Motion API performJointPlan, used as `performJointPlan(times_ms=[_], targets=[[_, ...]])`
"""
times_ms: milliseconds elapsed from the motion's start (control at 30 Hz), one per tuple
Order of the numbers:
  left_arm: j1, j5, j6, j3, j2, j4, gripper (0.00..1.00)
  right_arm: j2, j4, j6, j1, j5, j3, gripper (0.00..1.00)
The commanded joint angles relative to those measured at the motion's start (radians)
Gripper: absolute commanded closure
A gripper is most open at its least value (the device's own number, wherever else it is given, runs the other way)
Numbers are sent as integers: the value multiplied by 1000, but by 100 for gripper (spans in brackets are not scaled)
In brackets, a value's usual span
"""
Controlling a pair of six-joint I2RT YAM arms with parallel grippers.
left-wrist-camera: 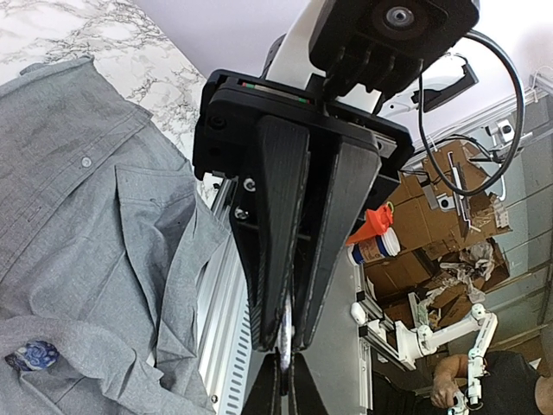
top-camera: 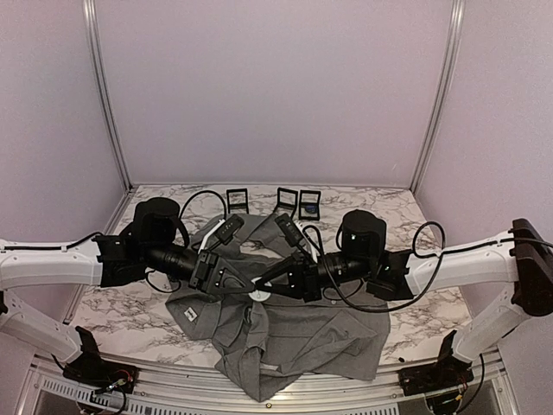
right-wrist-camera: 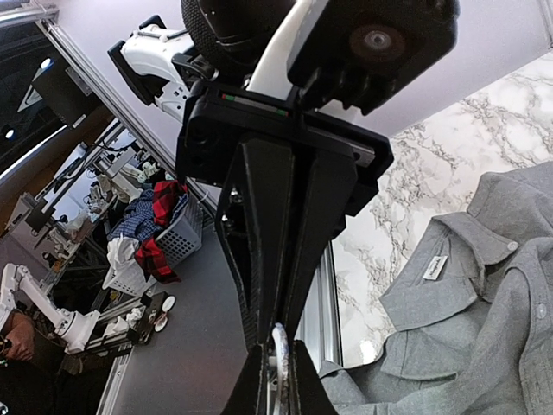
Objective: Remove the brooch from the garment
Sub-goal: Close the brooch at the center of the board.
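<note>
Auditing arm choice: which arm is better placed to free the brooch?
Left, tentatively: both jaws are shut on a thin pale piece, but the blue round piece on the garment shows only in the left wrist view.

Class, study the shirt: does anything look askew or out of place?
Yes. The shirt lies crumpled and skewed rather than flat, and one bunched corner hangs over the near edge of the table.
</note>
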Motion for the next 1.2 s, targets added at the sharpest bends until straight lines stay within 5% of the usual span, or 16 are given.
performJointPlan(times_ms=[0, 800, 1167], targets=[[-16, 33, -43, 7, -37, 163, 100, 12, -51, -25, 18, 116, 25, 94], [-13, -109, 101, 44, -34, -54, 100, -30, -55, 28, 20, 177, 33, 82], [-13, -145, 199, 93, -1, -157, 100, -67, -104, 22, 18, 195, 50, 50]])
